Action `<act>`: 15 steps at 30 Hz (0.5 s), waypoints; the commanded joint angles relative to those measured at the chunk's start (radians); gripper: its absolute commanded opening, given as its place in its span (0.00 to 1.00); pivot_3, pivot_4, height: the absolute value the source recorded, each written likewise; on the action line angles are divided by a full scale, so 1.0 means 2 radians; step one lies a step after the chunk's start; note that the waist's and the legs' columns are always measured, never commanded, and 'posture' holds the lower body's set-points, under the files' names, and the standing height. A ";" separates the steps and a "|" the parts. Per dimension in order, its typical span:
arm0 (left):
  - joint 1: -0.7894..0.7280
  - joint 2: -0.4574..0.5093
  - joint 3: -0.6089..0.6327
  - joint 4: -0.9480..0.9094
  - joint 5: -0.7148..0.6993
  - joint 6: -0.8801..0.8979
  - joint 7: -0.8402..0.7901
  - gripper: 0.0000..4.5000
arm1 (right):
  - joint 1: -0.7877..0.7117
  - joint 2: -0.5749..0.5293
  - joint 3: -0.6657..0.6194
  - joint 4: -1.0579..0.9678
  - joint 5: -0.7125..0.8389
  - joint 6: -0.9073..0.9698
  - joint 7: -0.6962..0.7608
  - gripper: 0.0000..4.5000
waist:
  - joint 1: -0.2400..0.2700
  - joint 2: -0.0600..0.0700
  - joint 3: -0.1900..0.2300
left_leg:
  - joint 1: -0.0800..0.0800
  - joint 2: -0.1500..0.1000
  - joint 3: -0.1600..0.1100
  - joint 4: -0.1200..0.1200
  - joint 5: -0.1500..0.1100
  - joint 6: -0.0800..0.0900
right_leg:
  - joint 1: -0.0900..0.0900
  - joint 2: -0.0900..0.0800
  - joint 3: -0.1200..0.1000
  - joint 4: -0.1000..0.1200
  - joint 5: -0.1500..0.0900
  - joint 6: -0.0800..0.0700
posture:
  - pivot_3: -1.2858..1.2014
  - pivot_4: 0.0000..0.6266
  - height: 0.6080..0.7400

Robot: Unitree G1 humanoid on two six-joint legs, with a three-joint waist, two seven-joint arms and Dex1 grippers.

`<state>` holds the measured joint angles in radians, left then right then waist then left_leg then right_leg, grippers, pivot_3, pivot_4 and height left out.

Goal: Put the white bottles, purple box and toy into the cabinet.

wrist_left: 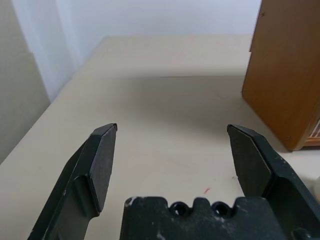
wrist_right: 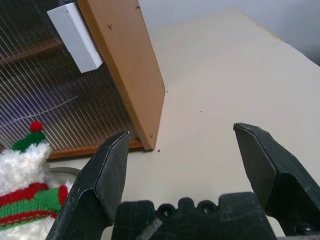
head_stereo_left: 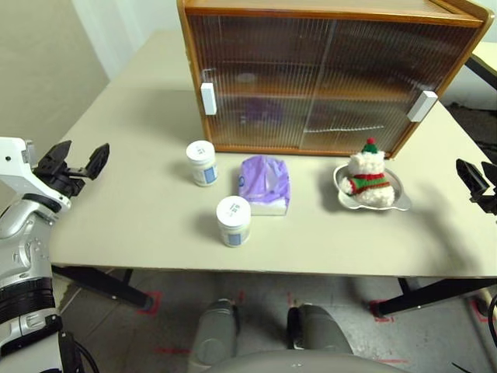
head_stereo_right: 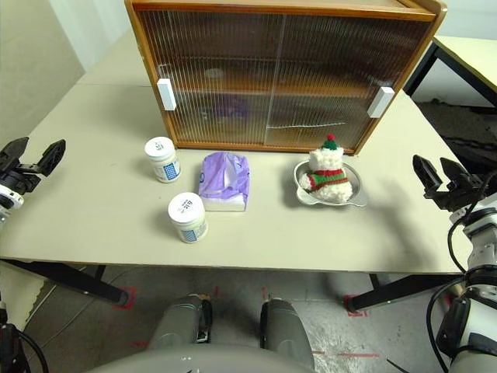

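Two white bottles stand on the beige table (head_stereo_left: pixel 140 210): one (head_stereo_left: pixel 203 162) nearer the cabinet, the other (head_stereo_left: pixel 234 221) close to the front edge. The purple box (head_stereo_left: pixel 265 183) lies between them, just to their right. The toy (head_stereo_left: pixel 369 179), white and fluffy with a red-green scarf, sits in a shallow metal dish (head_stereo_left: pixel 396 200) further right. Behind them stands the wooden cabinet (head_stereo_left: pixel 326 78), both ribbed sliding doors shut. My left gripper (head_stereo_left: pixel 76 161) hovers open at the table's left edge. At the right edge, my right gripper (head_stereo_right: pixel 440 174) is open too, with nothing in it.
White handles (head_stereo_left: pixel 208 99) (head_stereo_left: pixel 423 106) sit at the outer ends of the cabinet doors. Dim shapes show through the ribbed panels on an inner shelf. Another table (head_stereo_right: pixel 466 58) stands to the right behind the cabinet. Bare tabletop lies to the left and right of the objects.
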<state>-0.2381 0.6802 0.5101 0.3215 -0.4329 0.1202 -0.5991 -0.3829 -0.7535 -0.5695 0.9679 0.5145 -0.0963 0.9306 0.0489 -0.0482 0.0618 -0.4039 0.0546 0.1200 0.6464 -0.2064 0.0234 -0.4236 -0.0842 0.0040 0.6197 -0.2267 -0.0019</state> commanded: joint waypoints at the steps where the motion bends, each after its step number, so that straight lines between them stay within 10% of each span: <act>1: -0.005 0.005 0.000 0.003 0.000 0.003 0.000 0.99 | -0.001 0.002 -0.004 0.002 -0.001 -0.010 -0.002 1.00 | 0.001 0.000 0.000 | 0.000 0.000 0.000 0.000 0.000 0.000 | 0.000 0.000 0.000 0.000 0.000 0.000 | 0.59 0.06 1.00; 11: -0.039 0.009 -0.018 0.031 0.005 -0.001 -0.023 0.99 | 0.044 0.018 -0.008 -0.073 0.029 0.021 0.039 1.00 | 0.003 0.000 0.000 | 0.000 0.000 0.000 0.000 0.000 0.000 | 0.000 0.000 0.000 0.000 -0.001 0.000 | 0.58 0.05 1.00; 15: -0.069 0.010 -0.027 0.015 -0.008 0.008 -0.042 0.99 | 0.086 0.037 0.004 -0.247 0.097 0.113 0.076 1.00 | 0.002 0.000 -0.001 | -0.001 0.000 0.000 0.000 0.000 0.000 | 0.000 0.000 -0.001 0.000 0.000 0.000 | 0.58 0.01 1.00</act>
<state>-0.3504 0.6868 0.4750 0.3730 -0.4347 0.1247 -0.6566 -0.2284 -0.6858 -0.5718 0.6210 0.6459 0.0506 1.0570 0.0524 -0.0479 0.0605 -0.4050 0.0548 0.1190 0.6467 -0.2064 0.0234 -0.4236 -0.0841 0.0029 0.6201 -0.2274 -0.0009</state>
